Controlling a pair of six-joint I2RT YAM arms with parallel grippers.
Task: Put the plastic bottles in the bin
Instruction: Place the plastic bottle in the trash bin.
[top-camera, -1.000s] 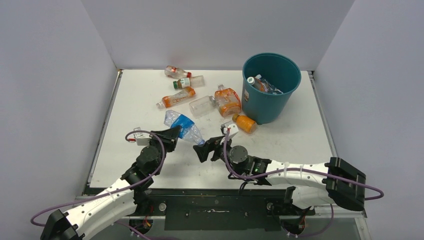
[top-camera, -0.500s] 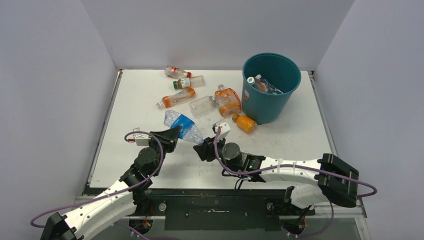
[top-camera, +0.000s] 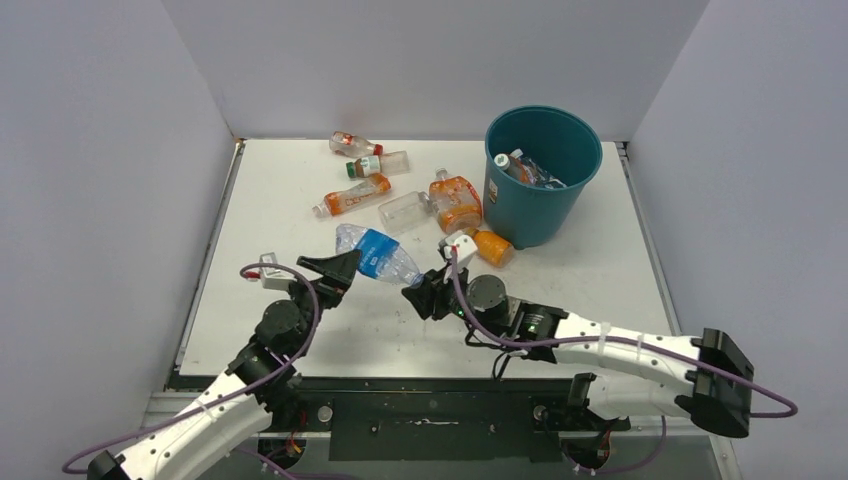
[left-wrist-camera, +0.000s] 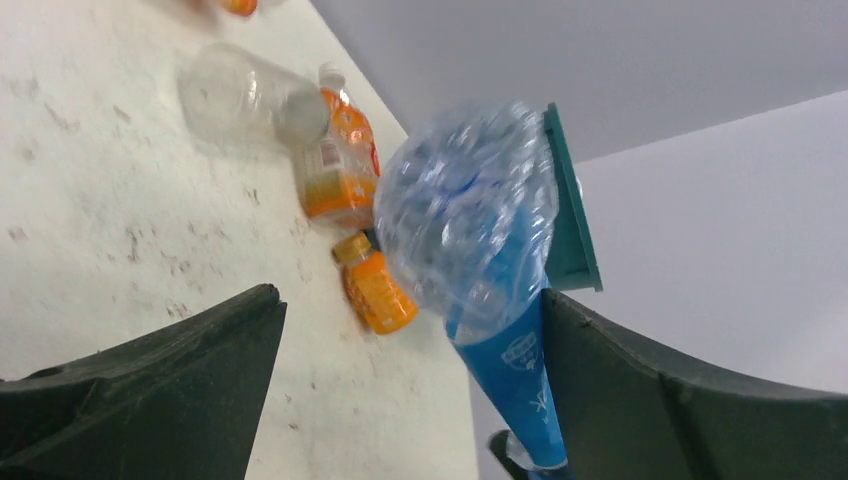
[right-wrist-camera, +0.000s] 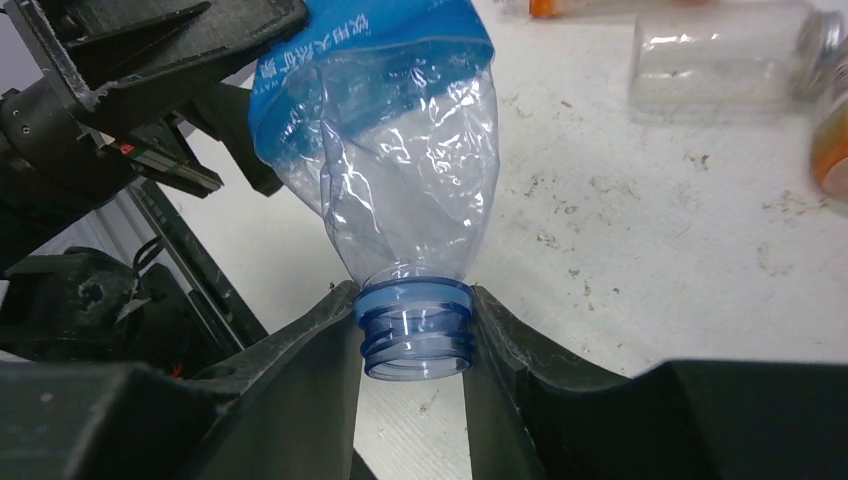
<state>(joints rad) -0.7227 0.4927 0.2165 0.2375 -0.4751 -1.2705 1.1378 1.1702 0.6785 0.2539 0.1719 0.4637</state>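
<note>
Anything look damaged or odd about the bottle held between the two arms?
Yes. The blue-labelled bottle is badly crumpled and capless; the right gripper is shut on its bare threaded neck. Its other end sits between the open fingers of the left gripper, off the table. No spill visible.

The left arm (top-camera: 215, 400) rises from its base at the lower left, forearm sloping forward and inward. The left gripper (top-camera: 335, 268) stands wide open, its 2 fingers spread on either side of the base end of a crushed blue-labelled bottle (right-wrist-camera: 400, 170); whether either finger touches it cannot be told. The right arm (top-camera: 610, 350) stretches low and leftward from the lower right. The right gripper (top-camera: 418, 297) is clamped on the bottle's open threaded neck, 1 finger on each side. The 2 grippers face each other.
</note>
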